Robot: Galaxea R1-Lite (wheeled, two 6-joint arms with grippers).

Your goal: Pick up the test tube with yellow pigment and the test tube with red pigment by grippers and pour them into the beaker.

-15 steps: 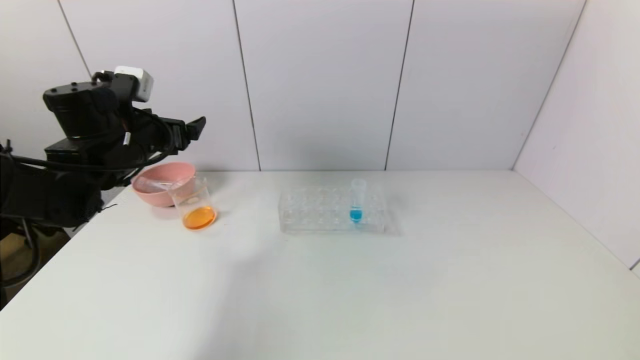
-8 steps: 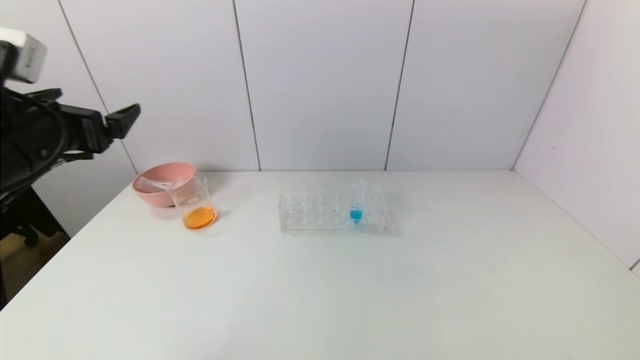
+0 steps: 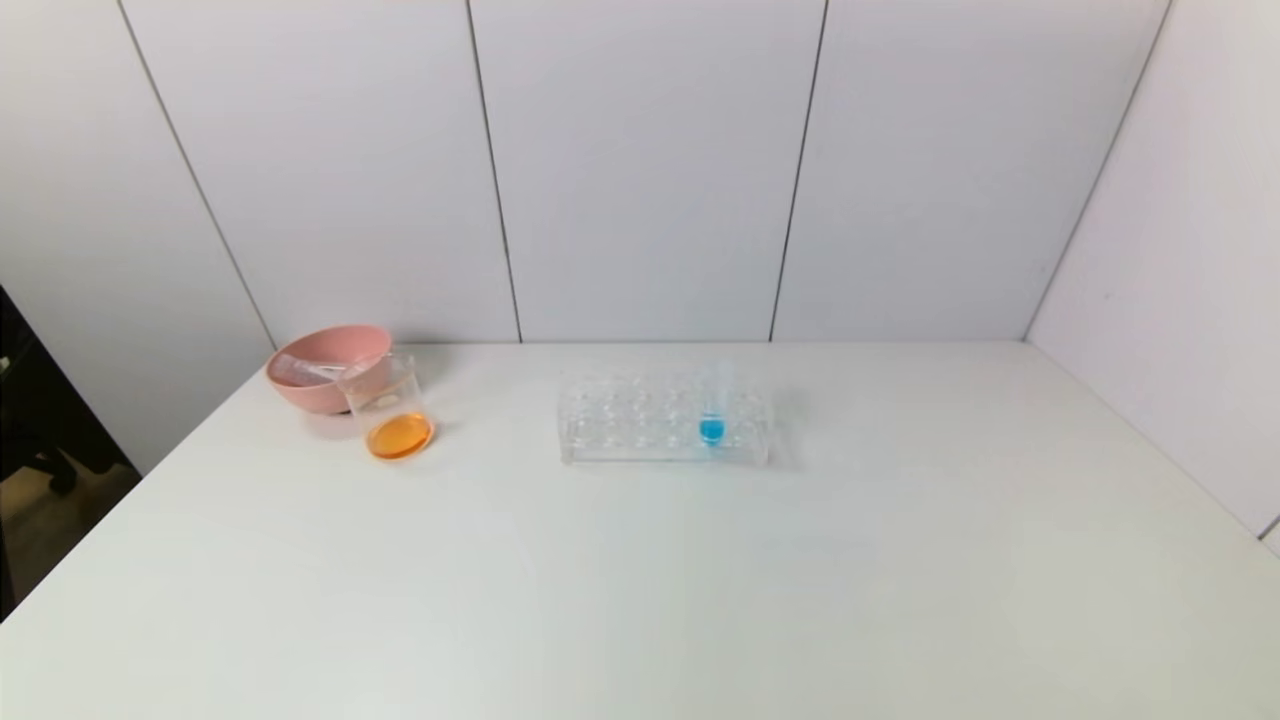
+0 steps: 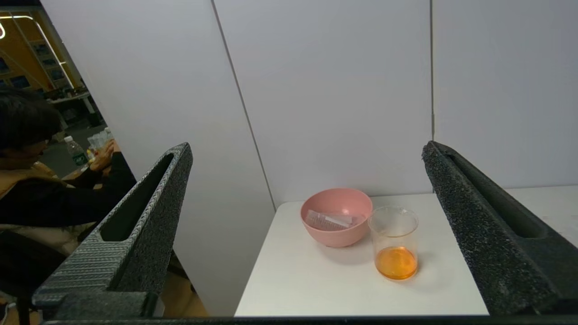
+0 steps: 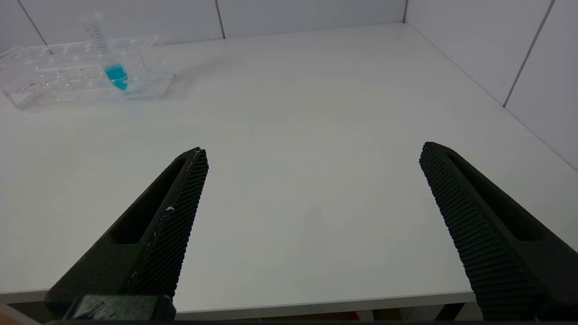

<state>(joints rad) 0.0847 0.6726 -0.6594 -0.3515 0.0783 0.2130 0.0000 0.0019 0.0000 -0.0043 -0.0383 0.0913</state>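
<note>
Plainly, the beaker is a small clear glass cylinder with a pouring lip, standing upright on the smooth white bench near its far left corner; a shallow layer of orange liquid fills its bottom. Just behind it, close enough that the two overlap in the head view, sits a matte pink bowl, round and thick-walled, with a clear ribbed tube lying on its side inside. Whether that is one emptied tube or two cannot be told — no yellow or red liquid shows in it.

Near the middle of the bench, well apart from the beaker, lies a clear plastic tube rack, flat and rectangular with rows of round holes. One slim clear blue-liquid tube stands upright in a hole toward its right end, its tapered bottom filled with blue.

The left gripper hangs off the bench's left edge, facing the bowl and beaker; its black, coarsely grained fingers are spread wide and touch nothing. The right gripper is low at the near edge of the bench — its black cross-hatched fingers likewise stand wide apart, holding nothing.
</note>
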